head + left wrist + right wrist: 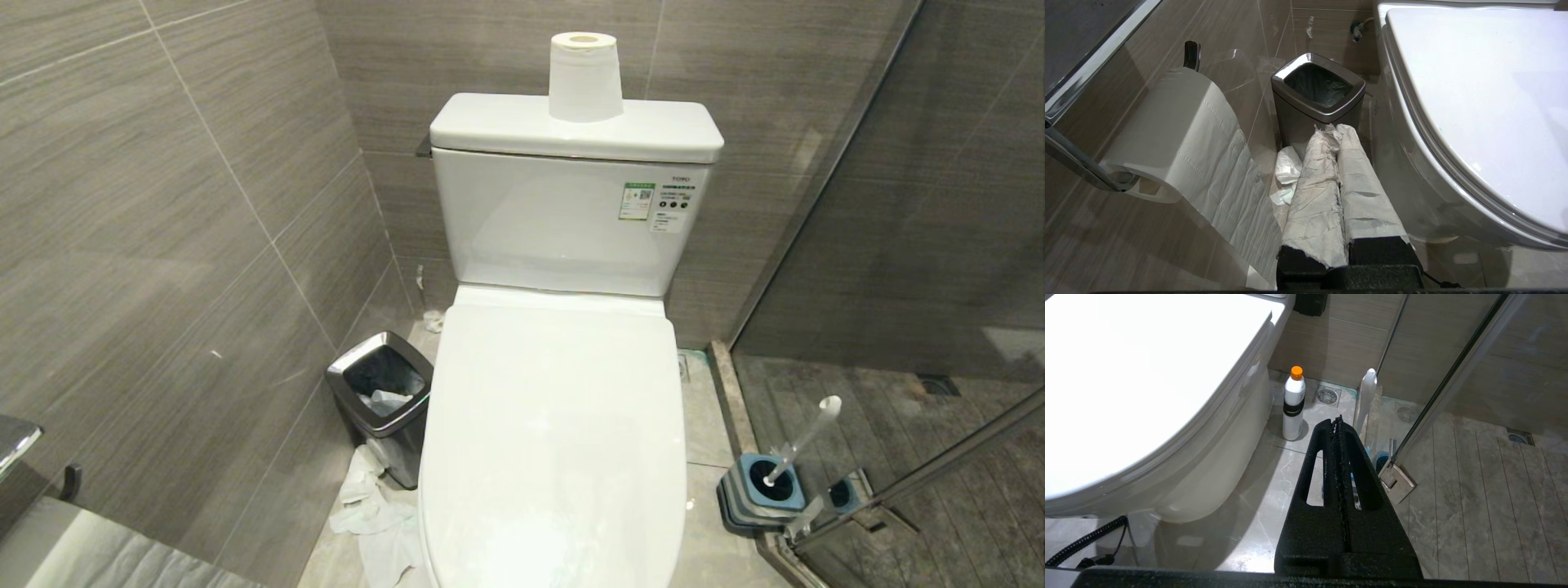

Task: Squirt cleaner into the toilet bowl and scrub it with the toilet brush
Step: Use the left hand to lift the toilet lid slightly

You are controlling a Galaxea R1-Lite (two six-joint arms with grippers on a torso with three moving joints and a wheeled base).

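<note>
Grey striated wall tiles [163,204] behind glossy closed toilet lid [555,441]; both end effectors [1337,420] pinched together, empty.

Even overhead light; glare blows out the toilet lid [1126,375]; soft shadows beneath; all views sharp.

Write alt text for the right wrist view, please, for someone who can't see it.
The right end effector, shut and empty, hangs above the tiled floor beside the toilet, whose lid is down. Ahead of it a cleaner bottle with an orange cap stands by the toilet, and the brush stands by the glass door.
</note>
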